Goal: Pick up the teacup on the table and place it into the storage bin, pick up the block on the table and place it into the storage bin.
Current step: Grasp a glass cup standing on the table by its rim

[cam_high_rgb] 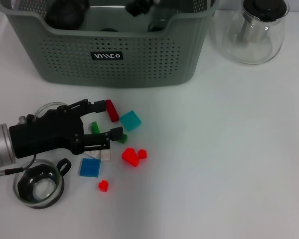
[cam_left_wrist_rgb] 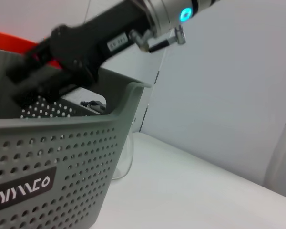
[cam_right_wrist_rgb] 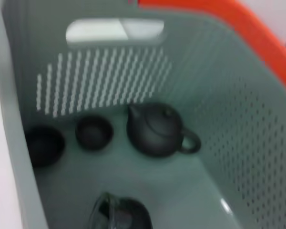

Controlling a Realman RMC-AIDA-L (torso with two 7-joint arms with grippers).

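Observation:
The grey-green storage bin [cam_high_rgb: 119, 64] stands at the back of the table. My left gripper [cam_high_rgb: 108, 119] is low over a scatter of blocks, open, with a small green block [cam_high_rgb: 94, 127] between its fingers and untouched. A dark red block [cam_high_rgb: 111, 110] and a teal block [cam_high_rgb: 130, 120] lie just past the fingertips. A glass teacup in a dark holder [cam_high_rgb: 39, 185] sits beside my left wrist. My right gripper [cam_high_rgb: 147, 12] is inside the bin's opening. The right wrist view looks into the storage bin [cam_right_wrist_rgb: 238, 143], where a glass cup [cam_right_wrist_rgb: 119, 214] sits close below the camera.
A dark teapot [cam_right_wrist_rgb: 155, 129] and two dark cups [cam_right_wrist_rgb: 93, 132] rest on the bin floor. A clear glass teapot [cam_high_rgb: 254, 32] stands right of the bin. Red blocks [cam_high_rgb: 131, 156], a blue tile [cam_high_rgb: 90, 168] and a white block [cam_high_rgb: 105, 155] lie nearby. Another glass cup [cam_high_rgb: 47, 109] sits under my left arm.

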